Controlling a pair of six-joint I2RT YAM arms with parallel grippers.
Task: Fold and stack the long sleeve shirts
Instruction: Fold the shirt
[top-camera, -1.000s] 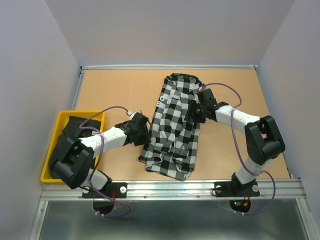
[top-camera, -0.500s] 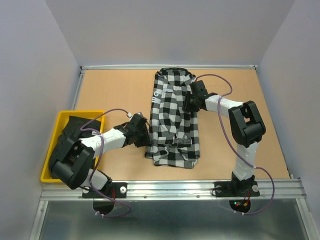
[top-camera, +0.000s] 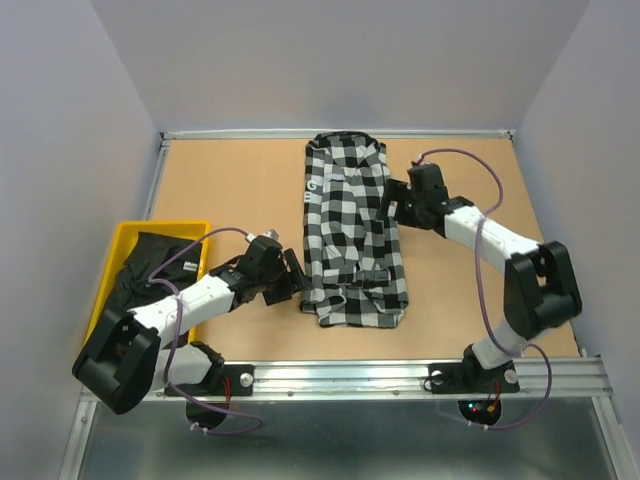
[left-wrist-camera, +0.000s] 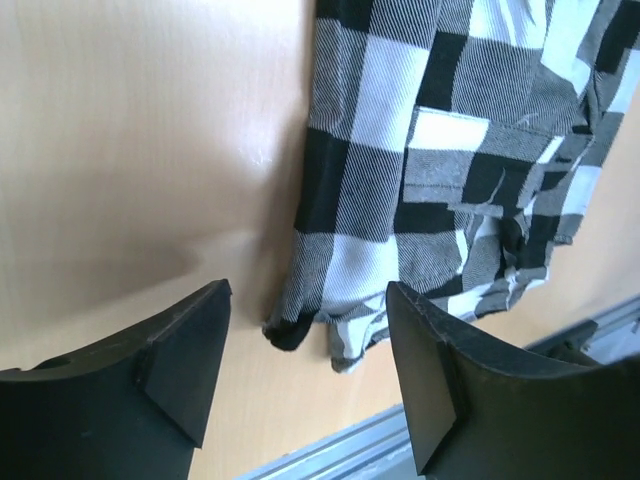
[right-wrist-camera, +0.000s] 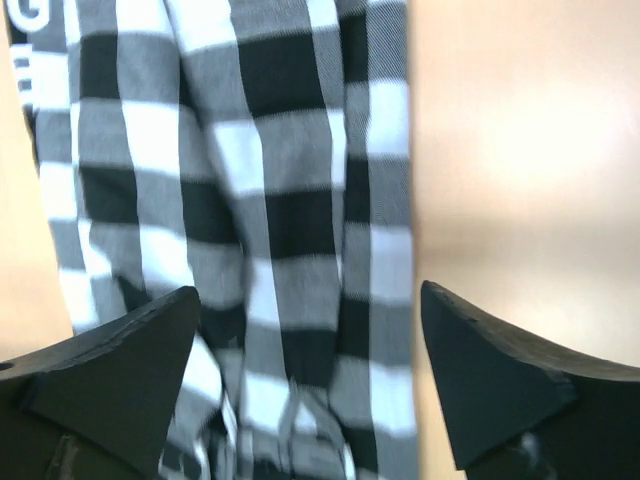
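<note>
Long, rumpled checked cloth shirt (top-camera: 352, 236)

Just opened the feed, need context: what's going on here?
Two arms are working on the checked shirt, which lies on the table folded into a long narrow strip. The left gripper sits by the strip's near left corner and the right gripper beside its right edge; both are open and hold nothing. The black shirt lies crumpled in the yellow bin on the left, so nothing is stacked yet.
</note>
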